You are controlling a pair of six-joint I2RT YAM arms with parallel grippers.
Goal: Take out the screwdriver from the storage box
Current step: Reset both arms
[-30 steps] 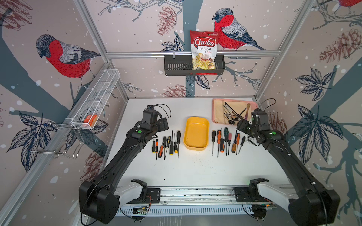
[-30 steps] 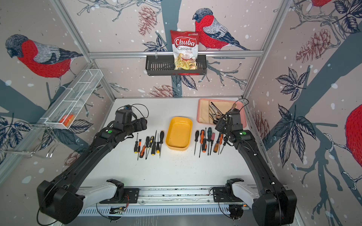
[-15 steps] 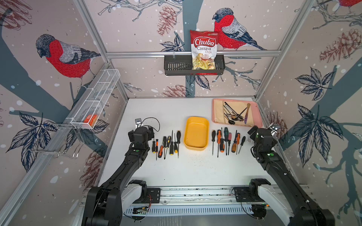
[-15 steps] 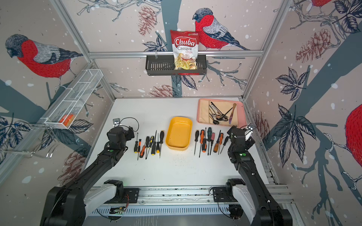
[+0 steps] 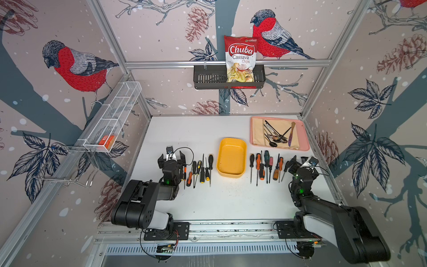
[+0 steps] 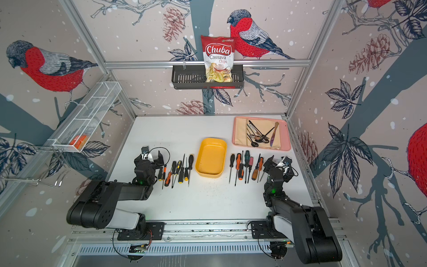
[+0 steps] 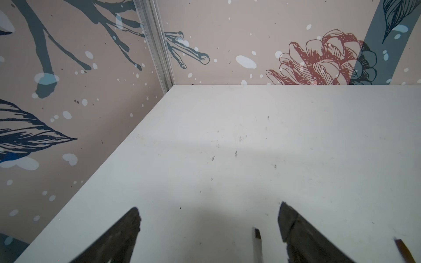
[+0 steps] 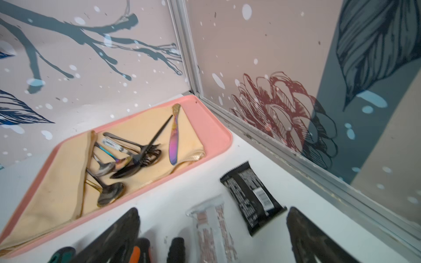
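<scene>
- Both arms, stretched out over the table (image 5: 231, 203) a second ago, are now folded back to their bases, elbows tucked low.
- The left gripper (image 5: 172, 159) sits just beside the left row of screwdrivers (image 5: 201, 171). Its jaws are spread wide with nothing held between them, and its wrist view shows the tip of a screwdriver on the table between the fingertips (image 7: 134, 214).
- The right gripper (image 5: 302, 161) was up by the pink tray (image 5: 305, 138) a second ago. It has dropped back to the outer end of the right row of screwdrivers (image 5: 265, 166), and its jaws are also released and empty.
- The right wrist view shows a black wrapper (image 8: 252, 198) lying on the table ahead of the gap between the fingers, touched by neither.
- The storage box (image 5: 231, 158) stands in the middle of the table between the two rows, and in both top views its yellow floor is bare.
- Every screwdriver I can see lies flat on the table outside the box, handles pointing both ways in tidy lines. I can't say which one came out last.
- With the box emptied, both jaws let go and the arms pulled home, I'd judge the job done and nothing left to fetch.
</scene>
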